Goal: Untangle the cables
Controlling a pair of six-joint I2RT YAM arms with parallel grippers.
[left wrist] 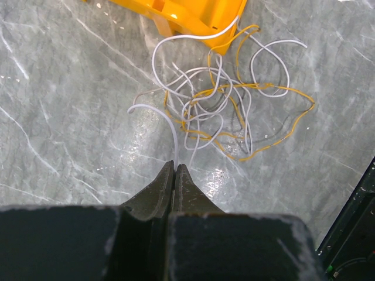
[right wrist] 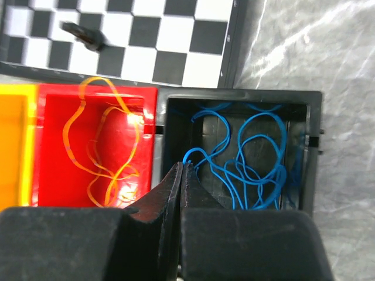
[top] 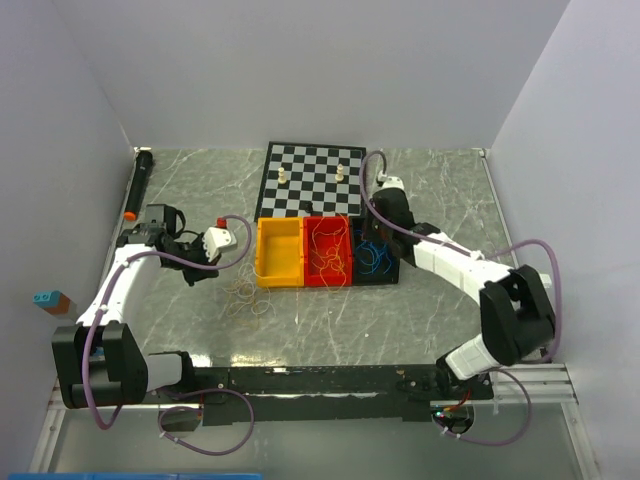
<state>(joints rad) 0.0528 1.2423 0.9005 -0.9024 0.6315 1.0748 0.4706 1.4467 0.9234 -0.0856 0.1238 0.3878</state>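
On the left, the left gripper [left wrist: 176, 167] is clenched. A white cable [left wrist: 174, 137] runs straight into its tips, so we judge that it is pinched there. This cable leads up into the tangle [left wrist: 222, 111], which lies on the table [left wrist: 58, 117] just in front of the yellow bin [top: 280, 245]. In the tangle, whitish and yellow cables cross each other many times and are not yet separated. The yellow bin looks empty from above.

Further right, the red bin [right wrist: 53, 146] holds the orange cables [right wrist: 108, 152], and the black bin [right wrist: 240, 95] beside it holds the blue cables [right wrist: 258, 170]. The right gripper [right wrist: 181, 167] hangs over the black bin and is closed tight. One blue cable ends right at its tips, but we cannot tell if it is pinched or only touching. The chessboard [right wrist: 146, 35] lies behind the bins.

In our judgement two colours are already sorted. The white and yellow knot is what is left, and it looks like the harder part.

Some things we cannot see well. In both wrist views the gripper body covers the lower part of the picture, so the near side of the red and black bins is hidden. The yellow bin is cut off at the top of the left wrist view, and one white strand touches its edge there. From above, the cables are too thin to follow one by one.
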